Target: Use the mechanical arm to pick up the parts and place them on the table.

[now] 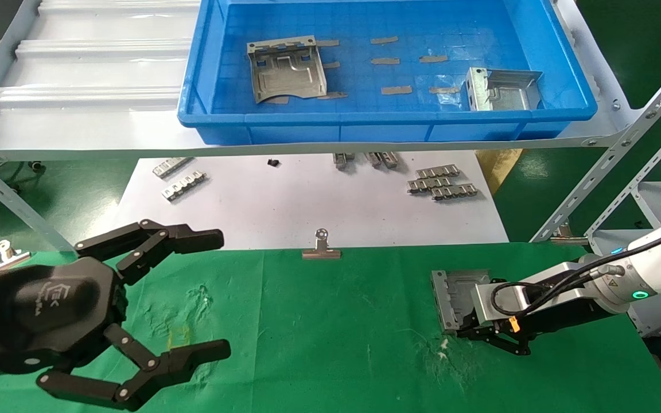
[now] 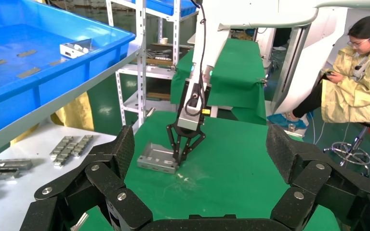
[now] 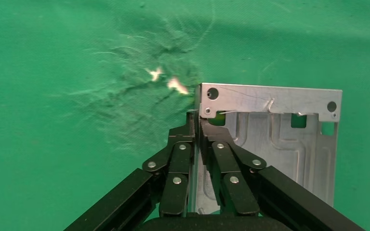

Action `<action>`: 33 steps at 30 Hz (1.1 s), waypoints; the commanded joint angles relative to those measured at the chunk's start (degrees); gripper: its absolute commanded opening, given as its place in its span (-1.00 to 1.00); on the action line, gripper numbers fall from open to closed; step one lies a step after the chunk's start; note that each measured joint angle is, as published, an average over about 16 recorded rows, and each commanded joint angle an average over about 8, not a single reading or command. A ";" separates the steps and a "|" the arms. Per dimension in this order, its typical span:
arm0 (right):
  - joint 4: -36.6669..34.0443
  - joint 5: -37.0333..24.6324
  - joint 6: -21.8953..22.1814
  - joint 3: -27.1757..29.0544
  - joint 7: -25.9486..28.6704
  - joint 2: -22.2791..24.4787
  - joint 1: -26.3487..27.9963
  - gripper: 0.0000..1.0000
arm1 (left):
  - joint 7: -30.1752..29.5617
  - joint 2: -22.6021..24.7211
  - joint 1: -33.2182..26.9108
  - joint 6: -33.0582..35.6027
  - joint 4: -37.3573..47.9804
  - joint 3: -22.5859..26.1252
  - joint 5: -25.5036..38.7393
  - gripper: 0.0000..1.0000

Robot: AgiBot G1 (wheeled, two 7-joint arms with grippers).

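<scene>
My right gripper (image 1: 461,331) is shut on the near side rim of a grey sheet-metal part (image 1: 458,293), low over the right half of the green table (image 1: 336,338). In the right wrist view the fingers (image 3: 180,159) pinch the folded rim from both sides, and the part (image 3: 279,139) looks flat on the cloth. The left wrist view shows the same part (image 2: 156,158) and the right gripper (image 2: 177,161) from afar. Two more parts (image 1: 287,69) (image 1: 502,89) lie in the blue tray (image 1: 388,117). My left gripper (image 1: 224,292) is open and empty at the front left.
The tray stands on a raised white shelf. Under it a white sheet (image 1: 307,201) holds slotted silver strips (image 1: 442,183). A binder clip (image 1: 321,248) sits at the cloth's far edge. Slanted shelf rails (image 1: 623,149) stand at the right. A seated person (image 2: 356,77) shows in the left wrist view.
</scene>
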 commanded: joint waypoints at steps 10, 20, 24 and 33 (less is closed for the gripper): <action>-1.99 2.12 -3.46 1.45 -3.55 0.37 2.05 1.00 | 0.00 0.00 0.00 0.00 0.00 0.00 0.00 1.00; -2.81 11.36 -10.92 6.93 -0.13 2.94 4.13 1.00 | 0.00 0.00 0.00 0.00 0.00 0.00 0.00 1.00; -2.53 14.15 -11.38 8.45 1.08 3.59 3.80 1.00 | 0.00 0.00 0.01 -0.01 0.01 0.00 -0.01 1.00; -2.24 13.83 -11.26 8.39 0.99 3.61 3.51 1.00 | 0.00 -0.01 0.01 -0.01 0.01 0.00 -0.01 1.00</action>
